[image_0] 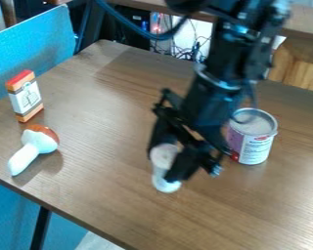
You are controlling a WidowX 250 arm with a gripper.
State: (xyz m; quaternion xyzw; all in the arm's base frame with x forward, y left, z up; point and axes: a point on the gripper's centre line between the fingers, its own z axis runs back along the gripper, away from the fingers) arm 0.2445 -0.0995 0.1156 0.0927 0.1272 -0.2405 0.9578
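Black jaws of the gripper [166, 166] clasped a white, roughly upright object [165, 183] near the middle of a brown table [107, 166], left of a can [253, 139], the grasp apparently made, the release not yet done.

The black arm [228, 63] is cut off by the top edge, and blurred, as is the gripper [169, 163]. A white object [165, 183] – possibly a shaker – is partly covered by the gripper. One side of the tin can [256, 144] is overlapped by the arm, and its small label print is left unreadable. The wooden tabletop [263, 210] is cropped by the right and bottom edges.
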